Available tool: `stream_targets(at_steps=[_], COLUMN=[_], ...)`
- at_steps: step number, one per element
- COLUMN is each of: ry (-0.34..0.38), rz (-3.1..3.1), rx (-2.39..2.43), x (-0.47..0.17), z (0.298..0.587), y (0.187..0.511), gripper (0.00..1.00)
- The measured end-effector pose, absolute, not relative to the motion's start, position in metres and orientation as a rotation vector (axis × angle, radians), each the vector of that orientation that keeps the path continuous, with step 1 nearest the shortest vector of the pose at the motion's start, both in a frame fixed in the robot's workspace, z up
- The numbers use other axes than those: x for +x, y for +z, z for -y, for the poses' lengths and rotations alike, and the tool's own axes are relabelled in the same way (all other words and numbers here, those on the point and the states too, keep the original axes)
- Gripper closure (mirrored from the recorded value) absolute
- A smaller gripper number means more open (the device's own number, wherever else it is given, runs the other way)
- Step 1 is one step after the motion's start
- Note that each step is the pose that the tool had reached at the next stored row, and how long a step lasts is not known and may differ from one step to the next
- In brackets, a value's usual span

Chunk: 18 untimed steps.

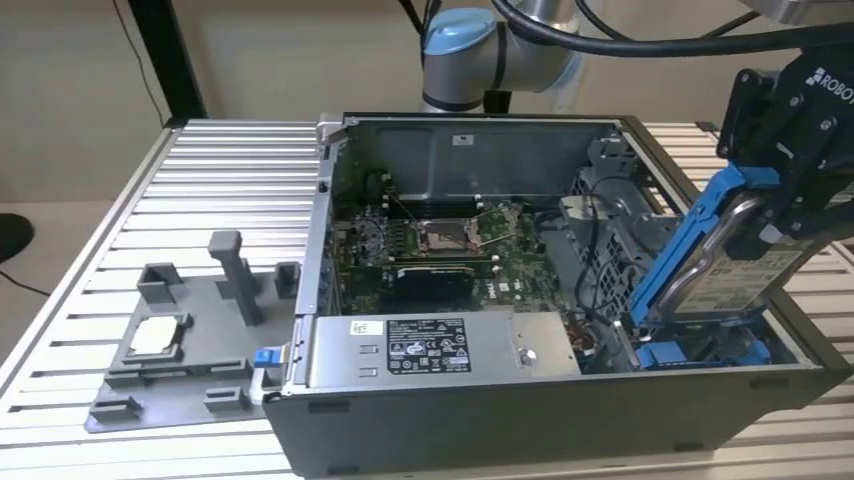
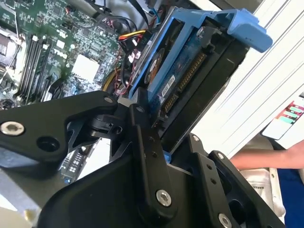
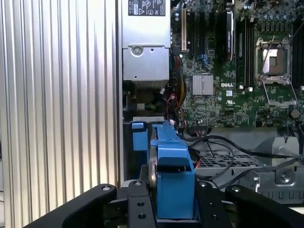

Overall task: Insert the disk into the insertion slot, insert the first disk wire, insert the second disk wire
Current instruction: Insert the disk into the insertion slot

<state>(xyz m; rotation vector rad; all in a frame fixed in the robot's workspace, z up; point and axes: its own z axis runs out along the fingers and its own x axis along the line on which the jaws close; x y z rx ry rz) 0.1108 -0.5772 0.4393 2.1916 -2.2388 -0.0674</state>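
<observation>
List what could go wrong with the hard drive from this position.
1. The drive is tilted steeply, with its lower end down at the bay. Pushed down at this angle, it may jam against the bay's walls.
2. Loose cables lie beside the bay and might get pinched under the drive.
3. The gripper holds the drive near its upper end, so it could pivot or slip in the grip.

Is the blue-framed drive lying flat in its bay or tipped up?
Tipped up: the disk leans steeply, lower end at the insertion slot, top in the gripper.
</observation>
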Motion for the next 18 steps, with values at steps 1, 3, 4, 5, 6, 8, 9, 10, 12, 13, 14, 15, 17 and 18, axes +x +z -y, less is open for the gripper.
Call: stream_targets(at_steps=[1,3,4,5,6,8,9,10,12,13,14,15,17,18], ry=[-0.068,-0.069,-0.070,-0.070,-0.070,-0.070,-0.070,-0.069,-0.070,-0.069,-0.069,-0.070,-0.070,-0.070], rz=[2.239,2.240,2.240,2.240,2.240,2.240,2.240,2.240,2.240,2.240,2.240,2.240,2.240,2.240], rx=[2.192,2.193,2.193,2.193,2.193,2.193,2.193,2.193,2.193,2.193,2.193,2.193,2.193,2.193], x=[0.111,0.111,0.111,0.111,0.111,0.111,0.111,0.111,0.111,0.111,0.111,0.111,0.111,0.111], z=[0.577,0.577,0.577,0.577,0.577,0.577,0.577,0.577,0.577,0.577,0.577,0.577,0.577,0.578], y=[0.439,0.439,0.439,0.438,0.437,0.435,0.434,0.434,0.432,0.431,0.431,0.430,0.428,0.428], gripper=[1.00,1.00,1.00,1.00,1.00,1.00,1.00,1.00,1.00,1.00,1.00,1.00,1.00,1.00])
